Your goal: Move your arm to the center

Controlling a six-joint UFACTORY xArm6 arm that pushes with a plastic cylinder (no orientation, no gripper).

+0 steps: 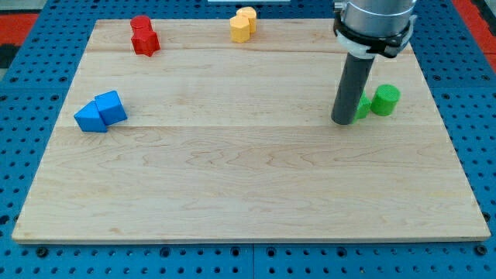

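My dark rod comes down at the view's right and its tip [343,122] rests on the wooden board [248,194]. Right beside the tip, on its right, is a green block [363,106], partly hidden by the rod. A green cylinder [385,100] stands just right of that. Two blue blocks sit together at the view's left: a cube [91,118] and a wedge-like block [111,106]. Two red blocks [143,36] are close together at the top left. Two yellow blocks [243,24] are close together at the top middle.
The board lies on a blue perforated table [31,93] that shows on all sides. A red area [473,15] shows at the top right corner of the view.
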